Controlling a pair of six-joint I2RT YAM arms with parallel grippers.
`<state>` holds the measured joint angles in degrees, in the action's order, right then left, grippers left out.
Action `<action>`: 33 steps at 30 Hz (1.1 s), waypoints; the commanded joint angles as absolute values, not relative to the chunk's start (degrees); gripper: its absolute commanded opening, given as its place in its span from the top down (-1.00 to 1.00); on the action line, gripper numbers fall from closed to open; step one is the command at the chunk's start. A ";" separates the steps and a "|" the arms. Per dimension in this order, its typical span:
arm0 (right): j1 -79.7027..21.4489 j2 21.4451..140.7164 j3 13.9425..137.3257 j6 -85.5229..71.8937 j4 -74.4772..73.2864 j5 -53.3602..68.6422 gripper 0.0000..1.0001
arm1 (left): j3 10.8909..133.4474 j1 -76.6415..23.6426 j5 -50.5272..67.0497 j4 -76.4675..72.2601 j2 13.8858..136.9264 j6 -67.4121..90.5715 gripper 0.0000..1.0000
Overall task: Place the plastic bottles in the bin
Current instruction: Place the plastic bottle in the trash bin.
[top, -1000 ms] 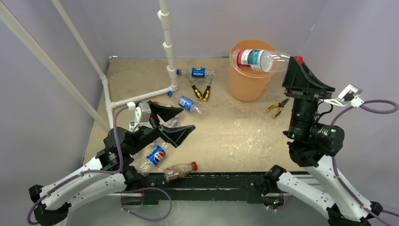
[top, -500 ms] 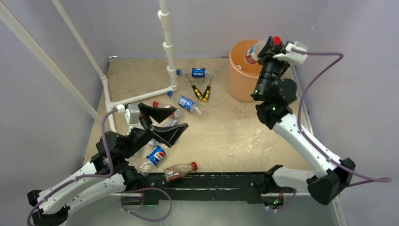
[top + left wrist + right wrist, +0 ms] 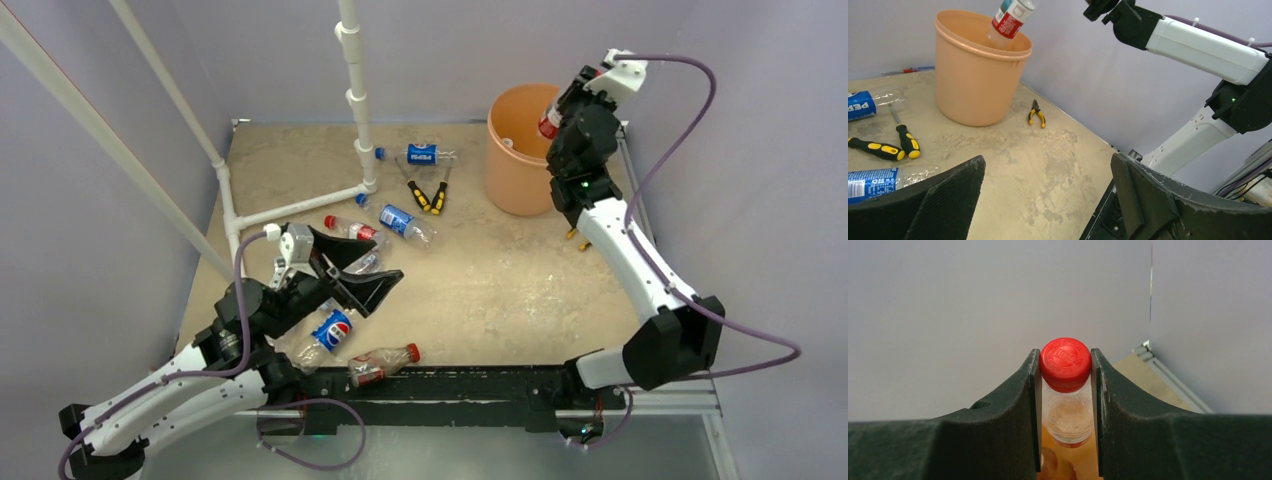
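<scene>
A red-capped bottle is held cap-up, its long axis near vertical and slightly tilted. Its lower end is dipped at or just inside the mouth of the bin. It is clamped at cap and neck by the right gripper, and the bin lies directly below the grip. Letting go is judged to be enough to drop it in.

The remaining bottles are seen lying on the table, most of them towards the left gripper. Its jaws are spread wide with nothing between them. A blue-labelled bottle lies just beside it, so the left arm is judged the nearer for that one.
</scene>
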<state>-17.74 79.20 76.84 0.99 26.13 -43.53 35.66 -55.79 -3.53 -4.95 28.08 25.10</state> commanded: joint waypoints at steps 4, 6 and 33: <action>-17.07 84.11 74.70 -5.45 22.41 -41.22 1.00 | 37.61 -55.82 -5.49 -1.58 25.69 25.17 -0.92; -16.89 85.16 75.15 -6.05 21.38 -40.63 1.00 | 37.71 -55.85 -5.59 -1.25 25.66 25.05 -0.92; -15.08 97.28 77.38 -13.44 10.65 -29.80 0.45 | 35.88 -55.86 -5.85 -0.59 27.59 26.82 -0.91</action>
<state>-15.66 98.37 74.56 -10.96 11.51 -34.17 35.68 -55.79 -4.99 -0.60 28.80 26.00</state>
